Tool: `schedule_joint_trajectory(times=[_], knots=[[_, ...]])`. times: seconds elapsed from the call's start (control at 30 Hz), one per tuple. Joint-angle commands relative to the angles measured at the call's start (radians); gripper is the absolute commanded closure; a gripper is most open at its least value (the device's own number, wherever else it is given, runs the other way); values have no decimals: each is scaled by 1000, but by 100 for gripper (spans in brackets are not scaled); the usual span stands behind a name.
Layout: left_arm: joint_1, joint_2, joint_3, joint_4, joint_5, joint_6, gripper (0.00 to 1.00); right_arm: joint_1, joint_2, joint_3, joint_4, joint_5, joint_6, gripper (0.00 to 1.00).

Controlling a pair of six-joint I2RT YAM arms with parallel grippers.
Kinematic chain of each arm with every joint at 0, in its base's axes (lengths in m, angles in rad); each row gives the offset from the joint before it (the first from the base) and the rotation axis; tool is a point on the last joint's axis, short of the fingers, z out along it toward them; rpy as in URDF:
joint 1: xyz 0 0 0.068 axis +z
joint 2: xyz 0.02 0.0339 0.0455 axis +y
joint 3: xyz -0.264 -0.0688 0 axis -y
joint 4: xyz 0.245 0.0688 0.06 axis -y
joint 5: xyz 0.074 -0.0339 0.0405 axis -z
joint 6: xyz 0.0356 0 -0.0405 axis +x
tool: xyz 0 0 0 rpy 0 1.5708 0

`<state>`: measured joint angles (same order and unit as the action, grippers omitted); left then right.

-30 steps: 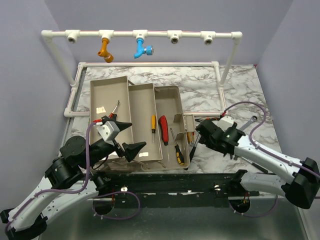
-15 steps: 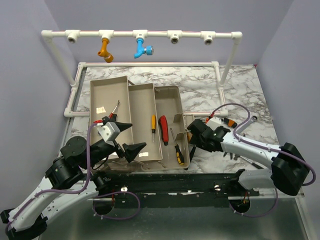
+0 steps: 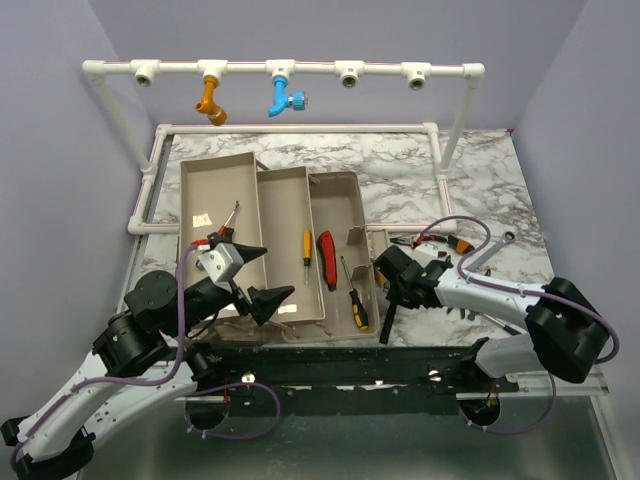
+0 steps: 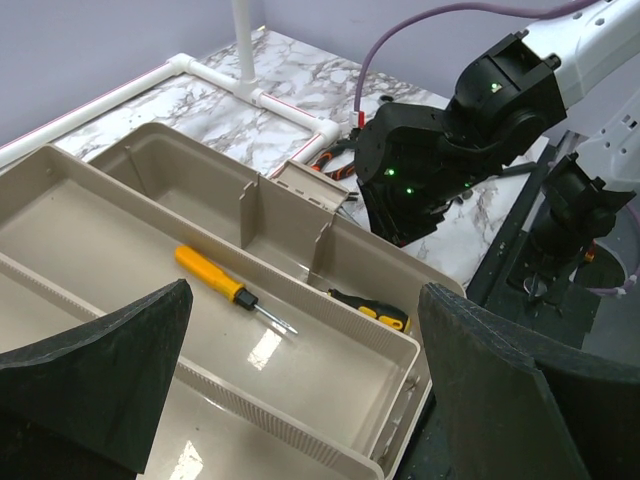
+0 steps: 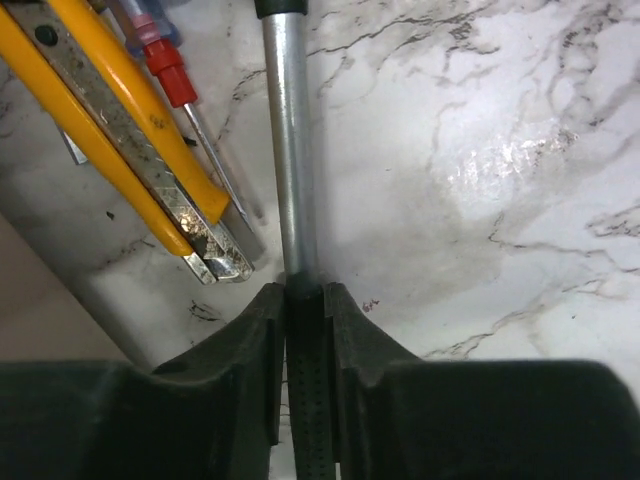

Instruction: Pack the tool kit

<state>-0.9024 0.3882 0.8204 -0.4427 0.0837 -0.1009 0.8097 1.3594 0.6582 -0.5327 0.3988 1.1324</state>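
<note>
Right wrist view: my right gripper (image 5: 303,300) pinches a metal-shafted tool (image 5: 287,150) lying on the marble table (image 5: 480,150), just beside a yellow knife (image 5: 130,120) — bare marble on the other side. My left gripper (image 3: 258,272) hangs wide open over the toolbox (image 3: 215,190) — at its near rim.

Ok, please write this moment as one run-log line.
left gripper: open, above beige plastic toolbox tray | right gripper: shut on silver-shafted black-handled tool over white marble table | phase: pickup

Orange fitting (image 3: 210,101) and blue fitting (image 3: 282,97) hang from white pipe frame (image 3: 245,68).
</note>
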Motion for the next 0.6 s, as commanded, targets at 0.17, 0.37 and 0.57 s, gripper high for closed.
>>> schedule_joint_trajectory(times=[0.17,0.37,0.57], knots=[[9,51,1,16,53,6,1,-66,-195,-72,-94,29,5,99],[8,150,66,26,174,-122,2,-77,-380,-47,-156,39,-6,99],[-33,375,213,-27,181,-292,2,-77,-510,-3,-198,80,-7,99]])
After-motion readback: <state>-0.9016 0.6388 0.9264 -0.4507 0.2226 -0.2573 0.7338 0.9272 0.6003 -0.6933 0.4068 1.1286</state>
